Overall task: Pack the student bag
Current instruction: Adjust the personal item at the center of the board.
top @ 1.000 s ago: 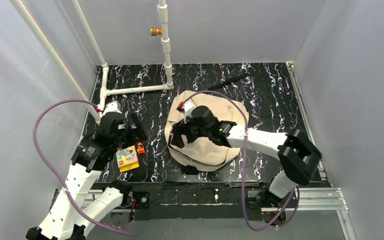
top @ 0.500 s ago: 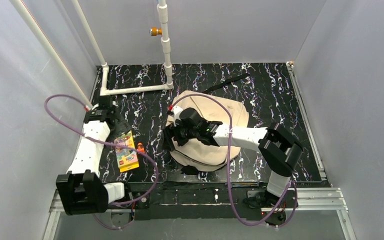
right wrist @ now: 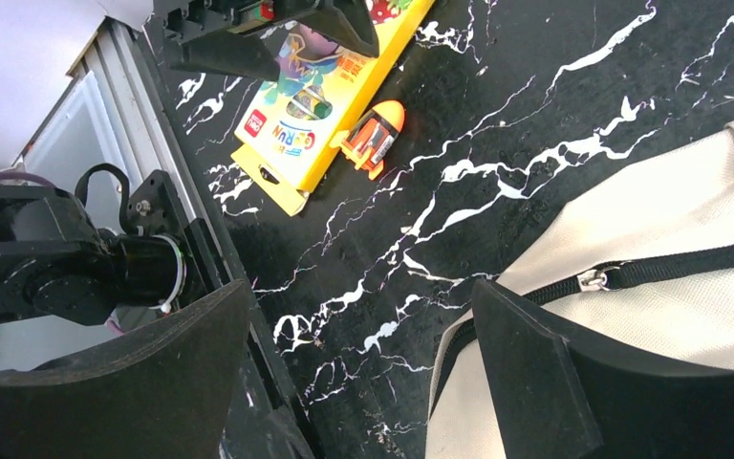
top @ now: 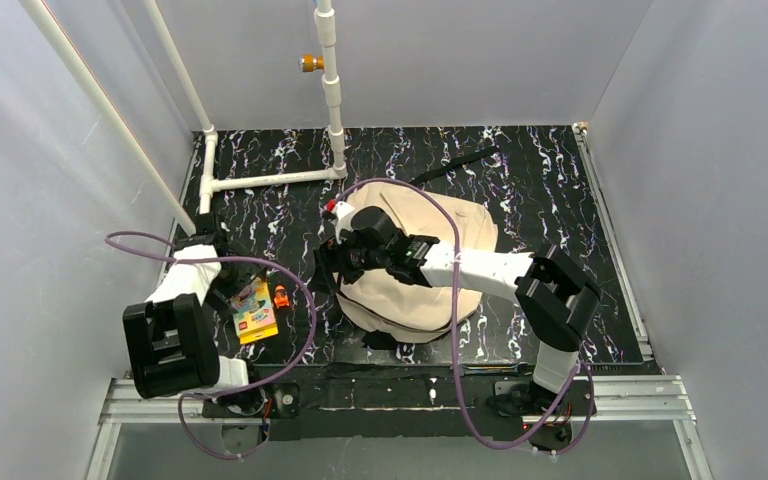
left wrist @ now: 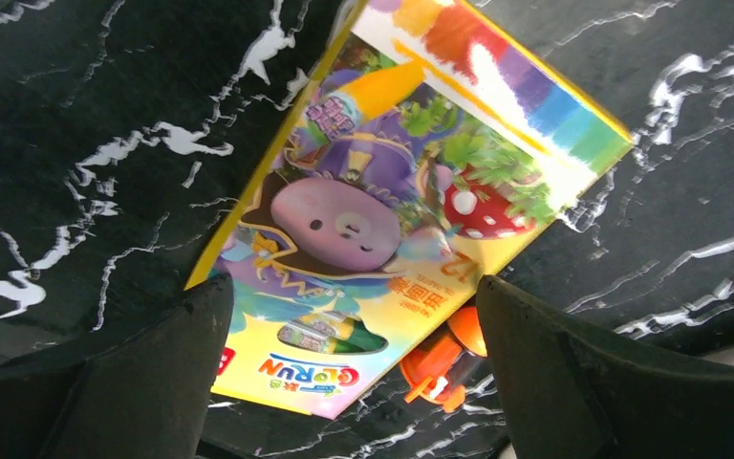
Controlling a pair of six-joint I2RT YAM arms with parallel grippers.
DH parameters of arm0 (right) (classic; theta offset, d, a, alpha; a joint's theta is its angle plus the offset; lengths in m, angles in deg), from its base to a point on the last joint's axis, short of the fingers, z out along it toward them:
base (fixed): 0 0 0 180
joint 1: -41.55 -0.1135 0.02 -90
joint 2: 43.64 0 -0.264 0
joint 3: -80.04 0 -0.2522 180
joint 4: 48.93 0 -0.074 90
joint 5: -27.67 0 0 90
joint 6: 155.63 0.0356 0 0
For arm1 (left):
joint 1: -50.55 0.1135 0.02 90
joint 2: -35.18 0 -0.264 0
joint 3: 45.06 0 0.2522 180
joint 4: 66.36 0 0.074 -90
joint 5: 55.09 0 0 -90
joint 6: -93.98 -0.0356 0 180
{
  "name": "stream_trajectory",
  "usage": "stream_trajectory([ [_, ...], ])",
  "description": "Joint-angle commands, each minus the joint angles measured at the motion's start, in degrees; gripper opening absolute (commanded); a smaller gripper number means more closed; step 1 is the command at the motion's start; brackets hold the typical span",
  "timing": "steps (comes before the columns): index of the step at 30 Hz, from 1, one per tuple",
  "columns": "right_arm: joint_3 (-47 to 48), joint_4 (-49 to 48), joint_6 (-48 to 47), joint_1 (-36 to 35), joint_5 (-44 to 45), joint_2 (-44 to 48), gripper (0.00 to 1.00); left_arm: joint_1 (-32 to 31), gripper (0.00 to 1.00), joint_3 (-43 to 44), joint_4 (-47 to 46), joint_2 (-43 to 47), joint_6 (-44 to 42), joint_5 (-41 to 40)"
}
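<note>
Table [top: 560,200]: black top with white marbling, walled in by grey panels on three sides.
Student bag [top: 470,235]: beige, lying flat near the middle of the table, a little right of centre. A black strap trails from it toward the far edge, and the right arm reaches across it.
Pipe frame [top: 270,180]: white tubing at the far left of the table, its near corner almost reaching the bag.
Right gripper [right wrist: 361,296]: fingers spread wide with nothing between them, hanging over the bag's left edge and the bare table beside it.
Left gripper [left wrist: 352,287]: fingers spread wide with nothing grasped, low over the far part of the crayon box. Whether the tips touch the box cannot be told.
Crayon box [top: 254,312]: yellow, with a cartoon pig and a rainbow stripe, flat on the table left of the bag and apart from it.
Orange toy [right wrist: 375,134]: small and rocket-shaped, lying against the long edge of the box that faces the bag.
Zip pull [right wrist: 590,280]: metal, on the black zip line running across the bag's fabric.
</note>
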Motion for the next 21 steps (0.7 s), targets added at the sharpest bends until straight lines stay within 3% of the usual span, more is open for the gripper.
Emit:
stream_trajectory([
  [1,2.8,-0.7,-1.6,-0.2,0.4,-1.4,0.94,0.2,0.98,-6.5,-8.0,0.7,3.4,15.6],
  [6,0.7,0.2,-3.7,-0.2,1.1,-1.7,0.94,-0.4,0.87,-12.6,-14.7,6.3,10.4,28.7],
  [13,-1.6,0.1,-2.8,-2.9,1.9,-1.8,0.94,-2.4,0.85,-19.2,-17.7,15.8,18.2,36.6],
  [17,-1.0,-0.3,-1.2,-2.9,0.7,-3.7,0.94,-3.1,0.85,-18.7,-12.9,20.3,15.5,35.3],
  [21,0.7,0.1,-3.0,-3.4,1.4,-6.2,0.94,-3.1,0.88,-12.6,-0.9,22.8,7.3,27.0],
])
